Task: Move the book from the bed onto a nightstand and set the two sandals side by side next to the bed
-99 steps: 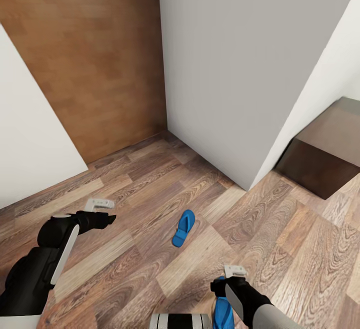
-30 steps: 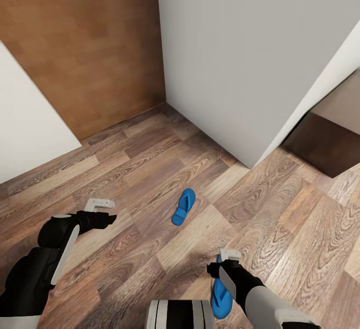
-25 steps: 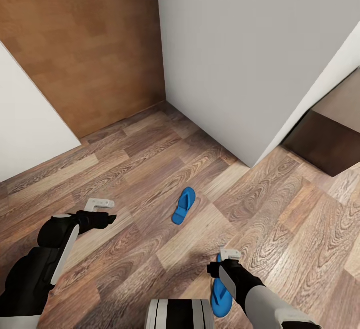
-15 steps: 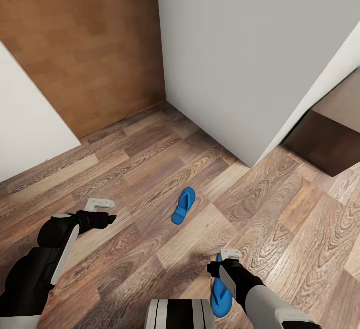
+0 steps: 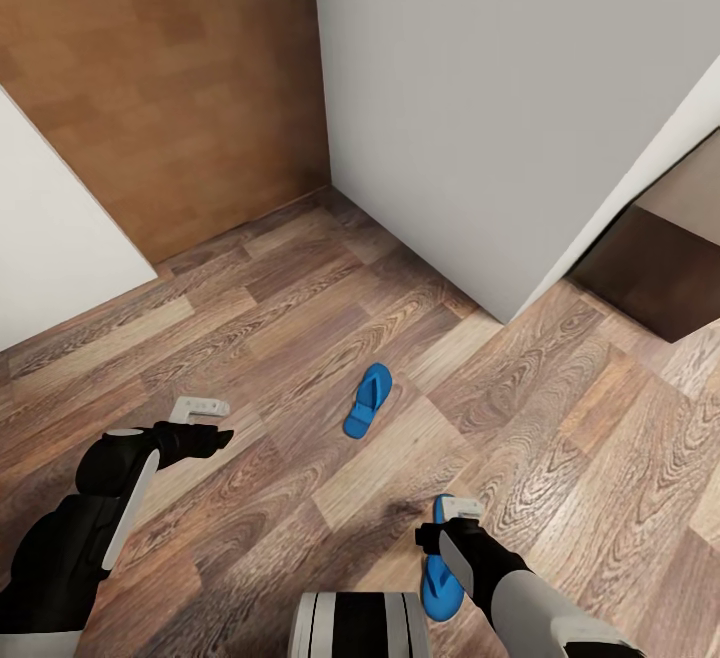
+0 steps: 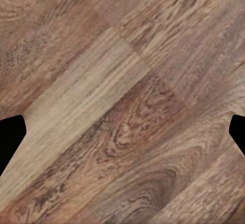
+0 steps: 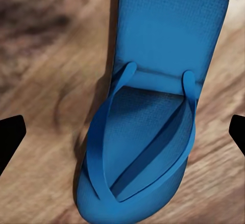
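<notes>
Two bright blue sandals lie on the wood-plank floor. One sandal (image 5: 367, 400) rests alone in the middle of the head view. The other sandal (image 5: 438, 583) lies close to my base, partly covered by my right gripper (image 5: 446, 524), which hovers just above it and is open. The right wrist view looks straight down on this sandal (image 7: 153, 112) and its thong straps, with a dark fingertip (image 7: 10, 134) well out to each side of it. My left gripper (image 5: 214, 420) hangs open over bare floor, holding nothing. The book and the bed are out of view.
A white wall corner (image 5: 500, 313) juts toward me ahead. A brown door (image 5: 190, 88) stands at the back left beside another white wall (image 5: 50, 258). A low dark-brown wooden piece (image 5: 655, 283) sits at the right; I cannot tell whether it is a nightstand.
The whole view has shifted: floor, walls and both sandals now sit a little higher in the picture. Both arms keep their poses, and the right gripper stays over the near sandal.
</notes>
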You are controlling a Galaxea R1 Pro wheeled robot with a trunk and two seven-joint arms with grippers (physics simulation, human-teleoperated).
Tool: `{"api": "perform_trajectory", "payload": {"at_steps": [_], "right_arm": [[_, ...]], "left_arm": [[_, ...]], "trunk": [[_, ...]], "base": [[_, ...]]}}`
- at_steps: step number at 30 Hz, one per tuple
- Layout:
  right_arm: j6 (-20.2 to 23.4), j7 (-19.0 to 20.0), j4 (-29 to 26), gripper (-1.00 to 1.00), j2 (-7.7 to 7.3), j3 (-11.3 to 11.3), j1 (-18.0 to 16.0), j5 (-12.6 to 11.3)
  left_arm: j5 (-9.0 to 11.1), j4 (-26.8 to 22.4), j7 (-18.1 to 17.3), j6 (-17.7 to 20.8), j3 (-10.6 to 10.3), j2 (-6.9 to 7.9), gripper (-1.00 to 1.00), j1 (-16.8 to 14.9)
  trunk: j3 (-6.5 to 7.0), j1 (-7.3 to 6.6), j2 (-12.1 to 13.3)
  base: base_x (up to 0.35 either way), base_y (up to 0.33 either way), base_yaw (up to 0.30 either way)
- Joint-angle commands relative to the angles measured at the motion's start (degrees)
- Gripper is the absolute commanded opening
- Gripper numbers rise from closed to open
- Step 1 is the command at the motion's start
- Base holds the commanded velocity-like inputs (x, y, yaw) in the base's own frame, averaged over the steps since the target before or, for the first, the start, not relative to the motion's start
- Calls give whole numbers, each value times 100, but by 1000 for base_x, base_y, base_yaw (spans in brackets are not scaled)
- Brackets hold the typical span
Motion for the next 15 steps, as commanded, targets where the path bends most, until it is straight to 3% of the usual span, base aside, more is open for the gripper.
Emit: {"api": "perform_trajectory", "payload": {"at_steps": [1,15], "right_arm": [[25,-14,-12,100,6,-43,-1,-2],[25,-15,-8,100,-2,-45,-7,-5]], "left_arm": [[-2,-4,-16,25,0,2,100,-3],[-2,-4,-16,19,-14,2,100,-3]], "trunk": [[-4,-1,-1],[-4,-1,-1]], "base": [[0,0,0],[0,0,0]]}}
